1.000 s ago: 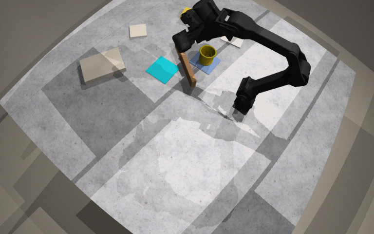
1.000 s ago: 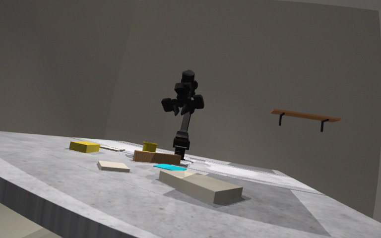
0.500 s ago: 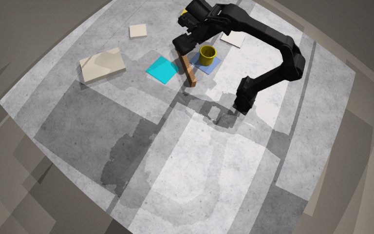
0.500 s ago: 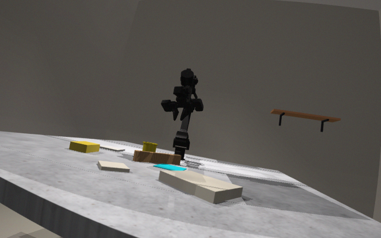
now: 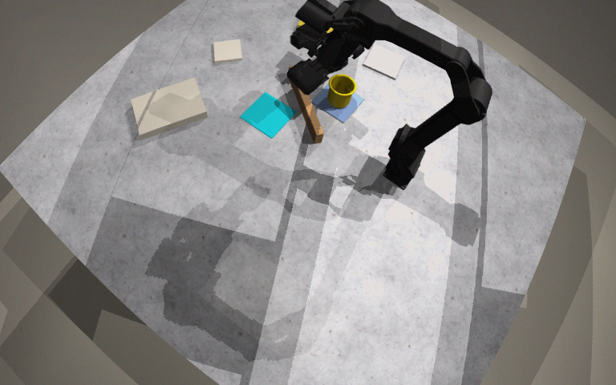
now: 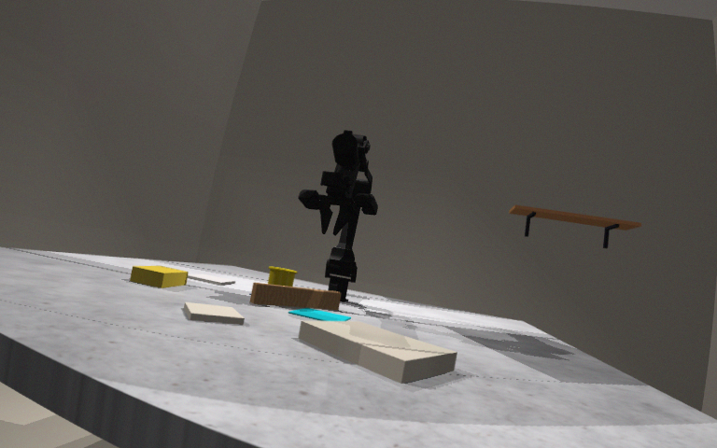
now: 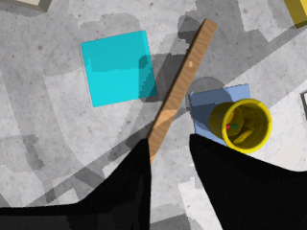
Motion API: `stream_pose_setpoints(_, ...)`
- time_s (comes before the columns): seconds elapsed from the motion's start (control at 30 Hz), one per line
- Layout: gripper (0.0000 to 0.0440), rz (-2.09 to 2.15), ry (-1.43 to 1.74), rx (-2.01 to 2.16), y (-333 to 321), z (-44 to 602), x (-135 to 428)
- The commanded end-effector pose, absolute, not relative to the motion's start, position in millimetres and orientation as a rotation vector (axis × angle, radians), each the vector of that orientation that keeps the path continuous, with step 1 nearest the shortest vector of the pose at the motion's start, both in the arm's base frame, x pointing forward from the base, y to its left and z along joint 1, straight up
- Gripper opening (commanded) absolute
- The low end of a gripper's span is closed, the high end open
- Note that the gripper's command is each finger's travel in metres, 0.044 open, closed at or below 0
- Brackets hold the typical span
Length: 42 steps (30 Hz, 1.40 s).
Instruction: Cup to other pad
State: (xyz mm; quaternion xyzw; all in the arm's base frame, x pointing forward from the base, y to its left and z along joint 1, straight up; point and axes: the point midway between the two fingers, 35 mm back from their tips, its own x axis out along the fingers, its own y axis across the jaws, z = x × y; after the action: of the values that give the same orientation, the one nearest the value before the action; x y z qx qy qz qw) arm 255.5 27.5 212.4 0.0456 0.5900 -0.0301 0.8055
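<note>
- In the top view, counting 12 o'clock as the picture's upper edge: the yellow cup (image 5: 340,96) (image 6: 281,276) (image 7: 259,135), upright on the blue pad (image 5: 343,114) (image 7: 205,111).
- Inside the cup, in the wrist view: a red marble (image 7: 227,126) and a green marble (image 7: 235,126).
- Between 8 and 9 o'clock from the cup: the cyan pad (image 5: 268,115) (image 6: 319,315) (image 7: 120,72), bearing no cup.
- Between the pads: a wooden bar (image 5: 310,113) (image 6: 296,297) (image 7: 184,86), slanting roughly from 11 to 5 o'clock.
- Above the table, apart from the cup: the gripper (image 5: 310,78) (image 6: 330,232) (image 7: 169,143), fingers parted by a narrow gap, holding nothing.
- At 2 o'clock from the cup: a white tile (image 5: 383,61) (image 6: 211,278), flat.
- At 11 o'clock from the cyan pad: a small cream block (image 5: 227,50) (image 6: 213,313); at 9, a larger cream block (image 5: 168,107) (image 6: 370,348) (image 7: 29,4).
- Partly behind the arm in the top view: a yellow block (image 5: 326,30) (image 6: 158,276) (image 7: 297,11).

End effector (image 5: 330,56) (image 6: 330,232) (image 7: 169,143) now lower than before
</note>
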Motion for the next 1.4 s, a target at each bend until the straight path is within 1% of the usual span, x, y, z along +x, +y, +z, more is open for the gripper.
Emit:
stream_pose_setpoints(0.0, 0.012, -0.071, 1.306, 0.075, 22.7, 209.7, 254.2)
stream_pose_setpoints(0.6, 0.013, -0.104, 1.507, 0.012, -2.6, 181.2, 245.4)
stream_pose_setpoints(1.37, 0.0178, -0.107, 1.618, -0.028, -33.6, 132.5, 238.4)
